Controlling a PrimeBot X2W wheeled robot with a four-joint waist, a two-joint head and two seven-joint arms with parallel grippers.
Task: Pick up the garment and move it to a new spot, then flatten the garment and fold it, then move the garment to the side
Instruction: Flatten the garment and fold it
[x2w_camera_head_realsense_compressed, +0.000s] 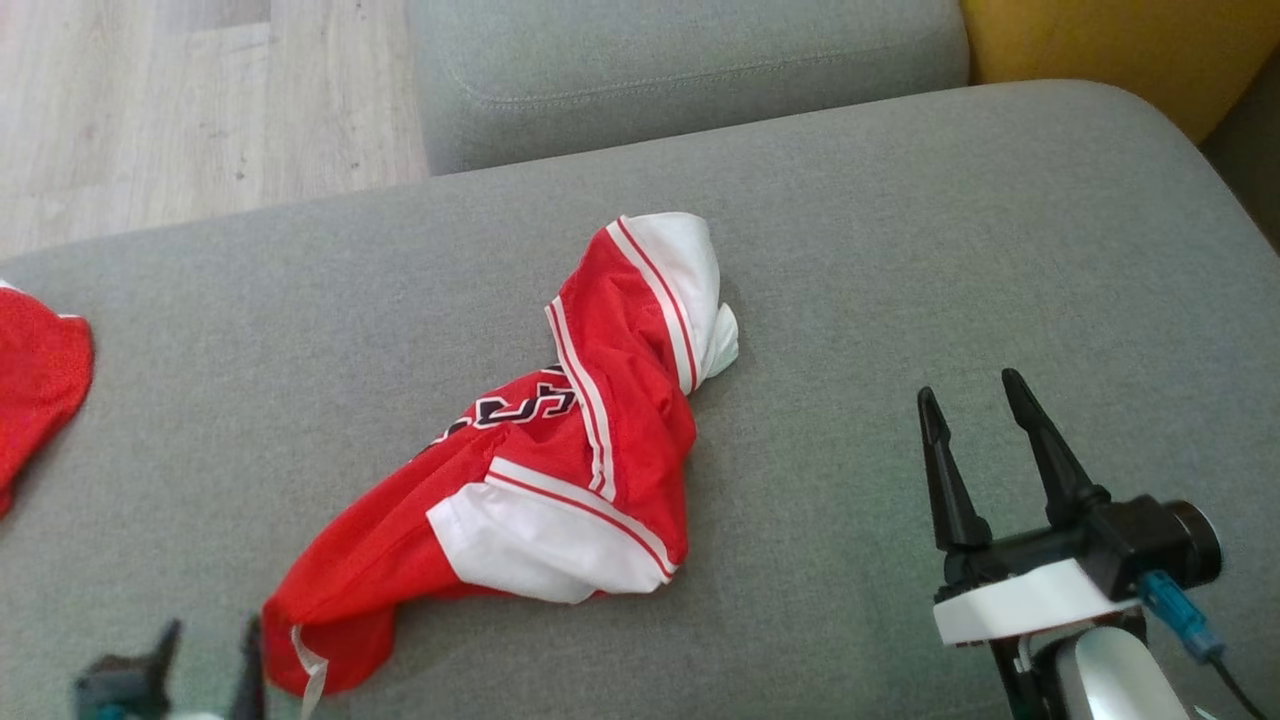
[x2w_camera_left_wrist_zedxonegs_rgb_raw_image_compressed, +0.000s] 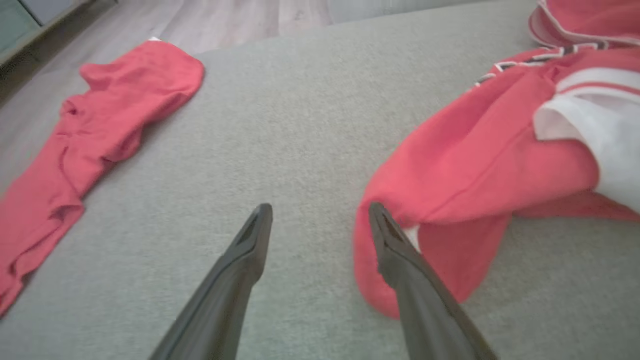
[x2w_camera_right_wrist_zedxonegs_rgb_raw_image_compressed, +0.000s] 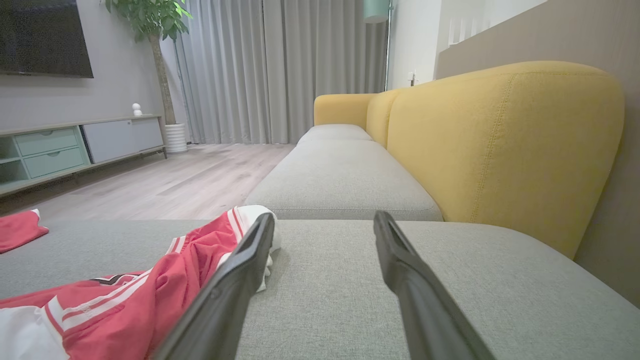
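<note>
Sofa seat (x2w_camera_head_realsense_compressed: 950, 220): garment (x2w_camera_head_realsense_compressed: 560, 470) crumpled mid-cushion (second red cloth (x2w_camera_head_realsense_compressed: 35, 390) far left).
Left gripper (x2w_camera_left_wrist_zedxonegs_rgb_raw_image_compressed: 320, 207): fingers apart, one just beside garment.
Right gripper (x2w_camera_head_realsense_compressed: 970, 385): fingers apart, empty.
Remaining: flattening, folding, moving aside.

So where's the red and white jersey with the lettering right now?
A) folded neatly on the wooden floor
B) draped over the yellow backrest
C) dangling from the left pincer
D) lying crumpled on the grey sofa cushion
D: the jersey lies bunched up on the grey cushion, and the left pincer and right pincer are both open, neither closed on it.
</note>
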